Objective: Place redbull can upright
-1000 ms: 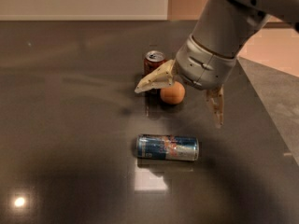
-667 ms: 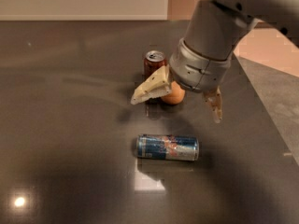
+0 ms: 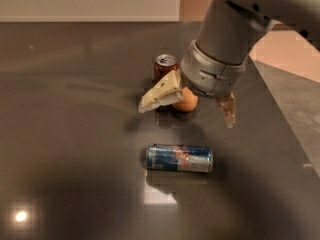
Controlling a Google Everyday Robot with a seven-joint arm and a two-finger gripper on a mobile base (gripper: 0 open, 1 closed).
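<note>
Slim blue-and-silver redbull can (image 3: 179, 158) lies sideways mid dark glossy table (image 3: 65, 134), bare surface around, right edge well apart; cream two-finger gripper (image 3: 187, 115) hovers just behind, fingers (image 3: 162, 91) spread, empty.

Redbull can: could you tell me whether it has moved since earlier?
No: the redbull can lies unmoved relative to the soda can; the open pincer hovers behind it.

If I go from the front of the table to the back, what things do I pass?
redbull can, lying down → orange → brown soda can. The open hand hangs over the orange.
</note>
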